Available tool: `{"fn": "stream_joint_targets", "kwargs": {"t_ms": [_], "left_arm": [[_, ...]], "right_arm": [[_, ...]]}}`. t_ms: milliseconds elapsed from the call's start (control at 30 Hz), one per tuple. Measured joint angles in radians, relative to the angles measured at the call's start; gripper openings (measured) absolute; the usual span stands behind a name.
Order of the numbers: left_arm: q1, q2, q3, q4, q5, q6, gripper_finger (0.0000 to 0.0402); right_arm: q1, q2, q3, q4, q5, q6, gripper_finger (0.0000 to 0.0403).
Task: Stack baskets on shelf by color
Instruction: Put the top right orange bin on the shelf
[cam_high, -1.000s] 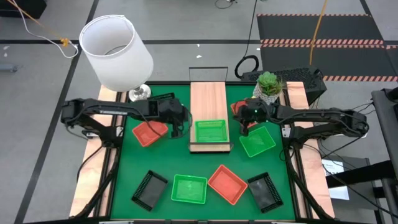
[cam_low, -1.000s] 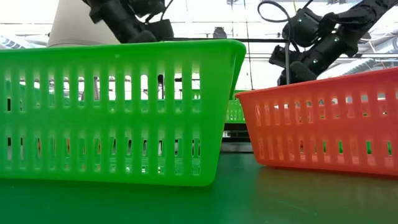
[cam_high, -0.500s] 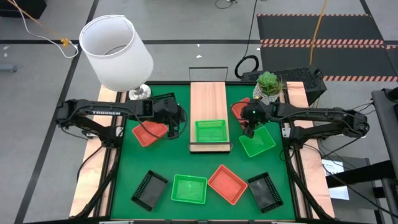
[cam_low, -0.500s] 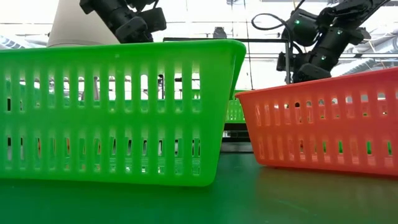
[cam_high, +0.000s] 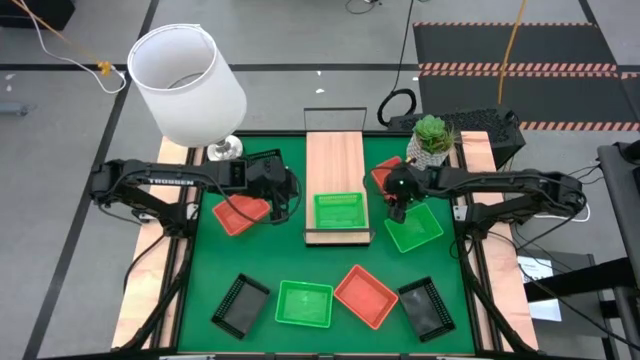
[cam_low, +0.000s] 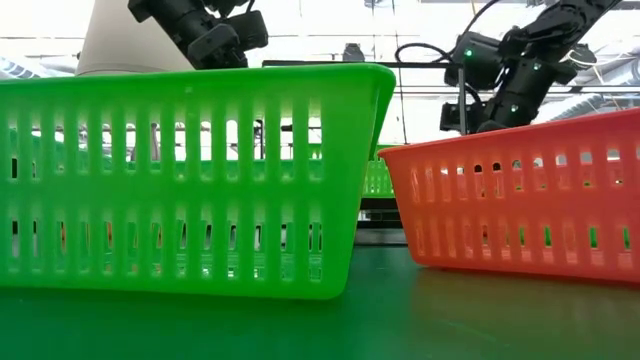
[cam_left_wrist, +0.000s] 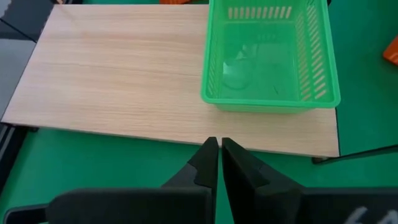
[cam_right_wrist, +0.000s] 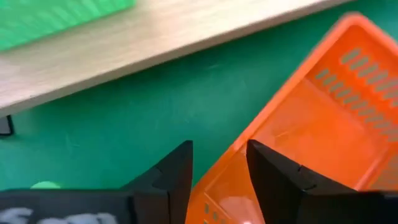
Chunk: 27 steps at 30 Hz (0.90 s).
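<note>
The shelf (cam_high: 336, 165) is a light-wood plank lying at the middle of the green mat. One green basket (cam_high: 338, 212) (cam_left_wrist: 270, 56) rests by its base on the plank's near end. My left gripper (cam_high: 280, 205) (cam_left_wrist: 219, 149) is shut and hovers left of the plank, beside an orange basket (cam_high: 240, 213). My right gripper (cam_high: 398, 205) (cam_right_wrist: 219, 158) is open and points steeply down over another orange basket (cam_right_wrist: 311, 118) right of the plank. A green basket (cam_high: 415, 228) lies just nearer on the mat. My right gripper stands from above astride the orange basket's side wall near a corner (cam_right_wrist: 233, 155), one finger (cam_right_wrist: 277, 174) over the inside and one (cam_right_wrist: 171, 177) over the mat outside. I cannot tell whether either finger touches it.
Along the mat's near edge lie a black basket (cam_high: 240, 303), a green one (cam_high: 304, 303), an orange one (cam_high: 365, 296) and another black one (cam_high: 425, 305). A white lamp (cam_high: 188, 85) stands at the far left, a potted plant (cam_high: 432, 135) at the far right.
My right gripper has tipped more steeply down toward the orange basket right of the shelf. That basket has shifted and turned slightly; no other basket has moved.
</note>
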Motion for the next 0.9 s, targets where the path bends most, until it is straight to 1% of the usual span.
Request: {"fn": "stream_joint_targets", "kwargs": {"t_ms": [133,267,400,467,600,800,900], "left_arm": [[0.0,0.0,0.0,0.0,0.0,0.002,0.0026],[0.0,0.0,0.0,0.0,0.0,0.004,0.0026],[0.0,0.0,0.0,0.0,0.0,0.006,0.0026],[0.0,0.0,0.0,0.0,0.0,0.006,0.0026],[0.0,0.0,0.0,0.0,0.0,0.006,0.0026],[0.0,0.0,0.0,0.001,0.0,0.017,0.0026],[0.0,0.0,0.0,0.001,0.0,0.017,0.0026]], "right_arm": [[-0.007,0.014,0.0,-0.004,0.001,0.068,0.011],[-0.008,0.013,0.004,-0.005,0.003,0.11,0.0064],[-0.008,0.013,0.035,-0.021,0.065,0.15,0.0014],[-0.009,0.008,0.054,-0.025,0.109,0.156,0.001],[-0.007,-0.007,0.084,-0.044,0.182,0.153,0.0021],[-0.007,-0.032,0.093,-0.049,0.187,0.107,0.0007],[-0.007,-0.041,0.093,-0.056,0.19,0.096,0.0008]]}}
